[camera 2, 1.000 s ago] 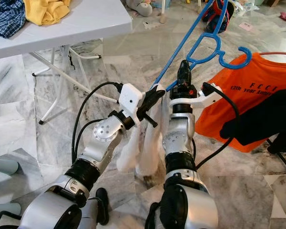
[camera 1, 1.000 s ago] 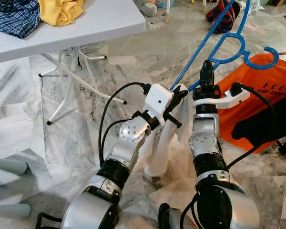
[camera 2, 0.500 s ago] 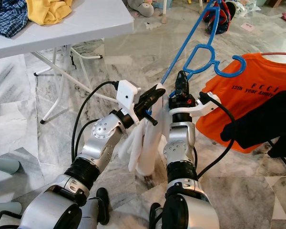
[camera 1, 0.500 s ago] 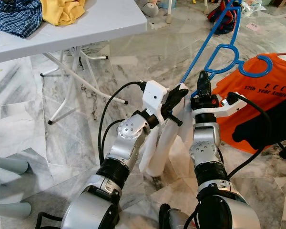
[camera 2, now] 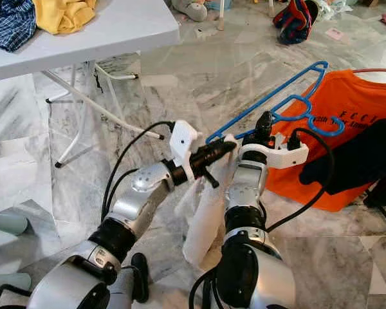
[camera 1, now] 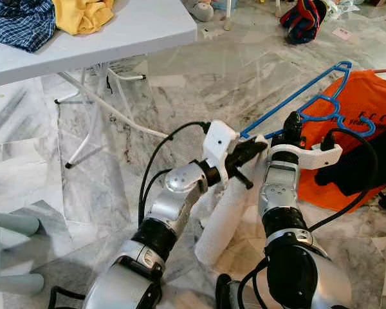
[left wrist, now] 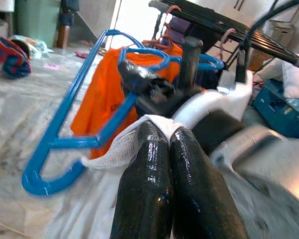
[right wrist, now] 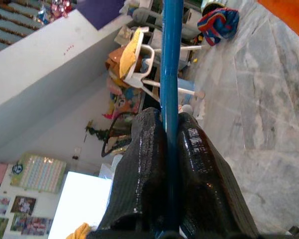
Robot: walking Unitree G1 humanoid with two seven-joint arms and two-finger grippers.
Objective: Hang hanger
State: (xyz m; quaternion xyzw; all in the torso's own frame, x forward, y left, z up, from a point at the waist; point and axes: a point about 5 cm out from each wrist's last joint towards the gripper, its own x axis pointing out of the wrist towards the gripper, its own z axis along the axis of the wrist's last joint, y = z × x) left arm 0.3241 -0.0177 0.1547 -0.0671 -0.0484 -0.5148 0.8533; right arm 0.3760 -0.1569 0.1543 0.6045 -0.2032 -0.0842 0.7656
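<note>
The blue hanger [camera 1: 309, 106] is riding in the air in front of the robot, above the marble floor [camera 1: 199, 77], tipped nearly flat, its hook end lying over the orange shirt [camera 1: 363, 103] on the right. A white garment [camera 1: 228, 209] is draping from the left gripper's fingers and hanging down between the two arms.

Handling, as a judgement: thin plastic rod, light and fairly stiff but springy under a long lever. Smooth, so it is liable to swivel in a two-finger pinch. The cloth is soft and limp, adding little weight, and it is held by the left gripper, not by the bar. Best hold looks to be the rod close to the neck, where the right gripper is already gripping; the hook needs to be kept free for the rail.

Right gripper [right wrist: 169, 149]: fingers are clamped onto the blue rod, which is running straight between the two pads. The forearm is pointing forward and slightly right, wrist roughly level.

Left gripper [left wrist: 169, 149]: fingers are pressed together, pinching a fold of the white cloth right beside the hanger bar. The arm is bent at the elbow and reaching inward across the body, fingertips nearly touching the right wrist.

A dark drying rack [left wrist: 209, 20] is showing behind the shirt in the left wrist view, the likely rail.
</note>
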